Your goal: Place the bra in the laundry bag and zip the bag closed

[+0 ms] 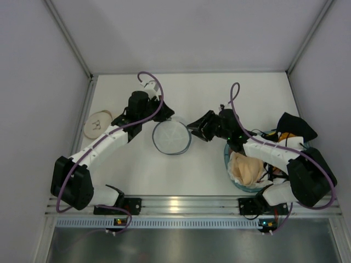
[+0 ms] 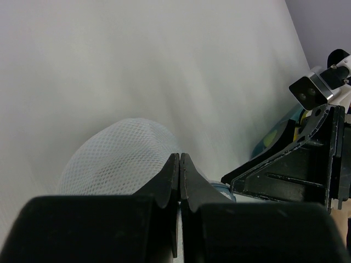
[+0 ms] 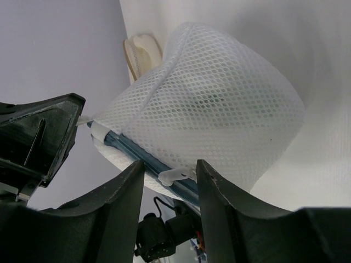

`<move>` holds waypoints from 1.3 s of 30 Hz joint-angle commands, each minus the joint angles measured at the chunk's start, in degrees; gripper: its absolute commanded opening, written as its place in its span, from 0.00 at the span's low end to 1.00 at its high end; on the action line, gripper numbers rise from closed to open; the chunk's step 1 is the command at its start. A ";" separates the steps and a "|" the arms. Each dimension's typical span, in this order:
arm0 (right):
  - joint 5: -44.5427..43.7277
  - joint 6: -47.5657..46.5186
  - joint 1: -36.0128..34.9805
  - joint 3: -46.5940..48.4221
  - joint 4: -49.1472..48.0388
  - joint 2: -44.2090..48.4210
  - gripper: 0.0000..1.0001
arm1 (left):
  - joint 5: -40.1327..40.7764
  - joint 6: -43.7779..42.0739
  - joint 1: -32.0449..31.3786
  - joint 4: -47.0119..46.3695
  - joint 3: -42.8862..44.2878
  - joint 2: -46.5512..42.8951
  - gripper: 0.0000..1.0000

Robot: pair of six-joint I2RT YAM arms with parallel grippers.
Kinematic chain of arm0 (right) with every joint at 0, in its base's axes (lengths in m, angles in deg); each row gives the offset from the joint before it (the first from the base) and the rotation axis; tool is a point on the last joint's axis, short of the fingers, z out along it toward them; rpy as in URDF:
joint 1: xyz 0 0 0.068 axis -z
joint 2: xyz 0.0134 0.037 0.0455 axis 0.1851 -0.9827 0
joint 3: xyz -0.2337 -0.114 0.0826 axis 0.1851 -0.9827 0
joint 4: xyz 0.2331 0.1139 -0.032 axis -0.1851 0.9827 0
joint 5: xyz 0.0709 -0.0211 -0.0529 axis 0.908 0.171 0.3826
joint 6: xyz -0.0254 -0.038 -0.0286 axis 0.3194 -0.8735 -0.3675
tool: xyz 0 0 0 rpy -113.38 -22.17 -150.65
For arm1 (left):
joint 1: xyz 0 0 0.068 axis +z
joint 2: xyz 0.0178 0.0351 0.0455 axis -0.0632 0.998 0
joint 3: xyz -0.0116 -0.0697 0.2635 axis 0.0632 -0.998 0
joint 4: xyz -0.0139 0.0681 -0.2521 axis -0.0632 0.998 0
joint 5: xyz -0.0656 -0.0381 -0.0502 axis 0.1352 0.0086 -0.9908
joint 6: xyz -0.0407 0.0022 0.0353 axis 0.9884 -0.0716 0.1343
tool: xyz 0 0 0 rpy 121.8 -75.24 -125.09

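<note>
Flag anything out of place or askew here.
A black garment spills over the far rim of the blue basket. A cream cup-shaped piece, possibly the bra, lies alone by the left wall, outside the laundry bag.

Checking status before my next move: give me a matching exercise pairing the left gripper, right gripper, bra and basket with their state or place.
1. left gripper
2. right gripper
3. cream bra
4. blue basket

A. on the table, left of the laundry bag
B. open, at the bag's zipper
C. holds garments, right side
D. shut

Pairs: 1-D, 2-B, 3-A, 4-C
</note>
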 commanded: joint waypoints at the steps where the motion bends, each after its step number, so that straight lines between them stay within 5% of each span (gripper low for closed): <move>1: 0.26 0.93 -0.72 1.37 -4.20 1.39 0.43 | -0.35 0.33 -0.31 -4.90 -0.28 -0.90 0.00; 20: 0.08 -0.38 -0.90 1.55 -4.38 1.75 0.04 | -0.26 0.51 -0.39 -5.25 -0.37 -0.63 0.00; 23: 0.43 -0.73 -0.73 1.81 -2.29 1.92 0.16 | -0.35 0.42 -0.39 -5.25 -0.28 -0.72 0.00; 28: -0.80 -0.91 -0.72 0.58 1.24 4.64 0.50 | -0.35 0.42 -0.39 -5.25 -0.37 -0.72 0.00; 31: -0.71 -1.09 -0.72 0.58 1.60 4.91 0.56 | -0.79 0.60 -0.48 -5.86 -0.63 -0.46 0.00; 39: 0.08 -0.47 -0.81 0.14 0.10 3.94 0.51 | -0.70 0.60 -0.92 -5.95 -0.54 -0.54 0.00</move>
